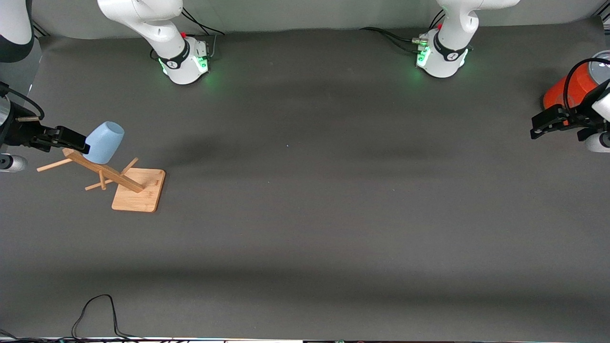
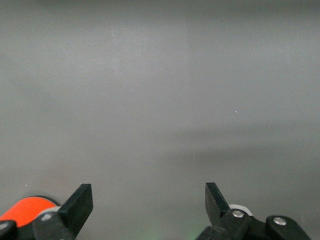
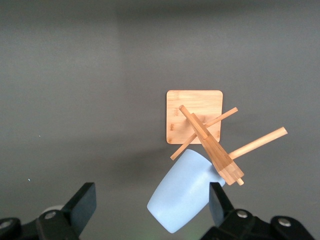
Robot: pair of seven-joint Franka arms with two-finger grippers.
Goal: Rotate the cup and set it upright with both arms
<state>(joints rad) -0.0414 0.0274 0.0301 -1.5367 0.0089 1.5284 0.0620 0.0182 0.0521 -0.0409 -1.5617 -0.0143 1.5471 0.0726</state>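
While I hover at the right arm's end of the worktop (image 1: 305, 228):
Right gripper (image 3: 150, 205): my fingers (image 3: 82, 200) spread wide, holding nothing.
Cup (image 1: 104, 141): hung tilted on the wooden peg rack (image 1: 125, 183), base toward my right fingers, partly between them.
Left gripper (image 2: 149, 202): waiting, fingers wide and empty, beside the orange can (image 1: 574, 85).

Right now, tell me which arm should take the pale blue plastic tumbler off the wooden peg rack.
Right. The right hand is open beside the pale blue plastic tumbler on the wooden peg rack; the left hand waits by the orange can.
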